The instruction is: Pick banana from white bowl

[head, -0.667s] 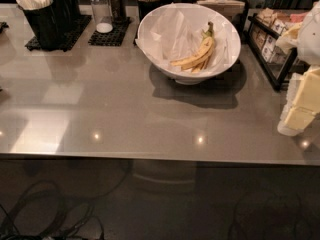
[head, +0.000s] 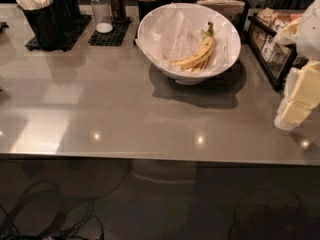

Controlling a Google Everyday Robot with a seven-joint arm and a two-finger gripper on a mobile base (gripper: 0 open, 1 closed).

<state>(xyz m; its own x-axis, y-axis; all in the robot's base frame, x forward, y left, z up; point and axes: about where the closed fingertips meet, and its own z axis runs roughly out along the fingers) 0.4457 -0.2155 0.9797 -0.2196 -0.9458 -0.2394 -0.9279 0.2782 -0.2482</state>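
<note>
The pincer (head: 299, 95) hangs right of the bowl (head: 172, 70), over the tabletop (head: 125, 114), spread wide. It has barely shifted, so the reach seems not yet begun. The banana (head: 197, 56) lies untouched in the bowl's right half.

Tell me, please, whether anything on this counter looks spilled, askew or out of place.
Nothing stands out. The banana lies inside the white bowl on its paper liner, the shakers stand upright on their mat, and the gripper hangs at the right edge of the counter, apart from the bowl.
</note>
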